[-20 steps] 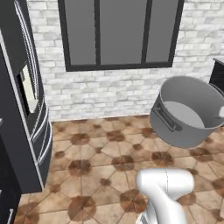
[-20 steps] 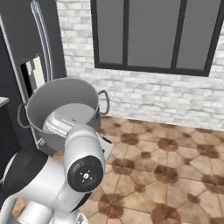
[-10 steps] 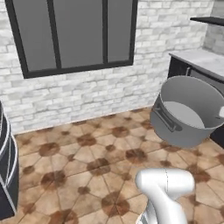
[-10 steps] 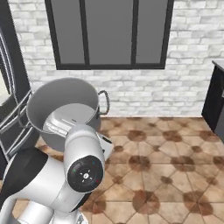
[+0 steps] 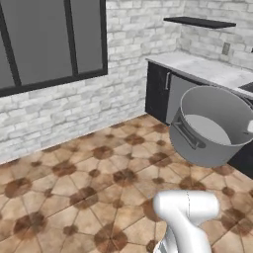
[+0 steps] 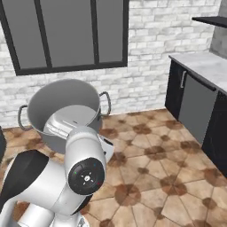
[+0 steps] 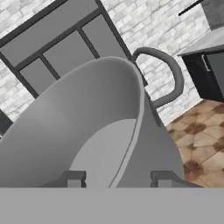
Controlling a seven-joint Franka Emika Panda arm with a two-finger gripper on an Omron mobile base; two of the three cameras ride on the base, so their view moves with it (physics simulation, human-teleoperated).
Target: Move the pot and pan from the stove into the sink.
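Shiny silver cylindrical steel pot (image 5: 213,126) rides tilted in the air above tiled floor (image 5: 74,188), rim wall pinched between the fingers (image 7: 74,179), one inside, one outside; marble-topped counter (image 5: 207,68) ahead.

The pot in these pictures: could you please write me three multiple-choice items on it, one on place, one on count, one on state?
1. Where is the pot?
A. On a stove
B. Carried in the air above the tiled floor
C. In a sink

2. How many loop handles of the pot show in the right base view?
A. None
B. Two
C. Four

3. How does the pot sit in the hand view?
A. Rim between the end effector fingertips, one inside the wall and one outside
B. Lying free on the floor
C. Capped with a lid

Answers:
1 B, it hangs over brown tiles, beside the dark cabinets.
2 B, one loop sticks out at each side.
3 A, the rim runs down between the two tips.
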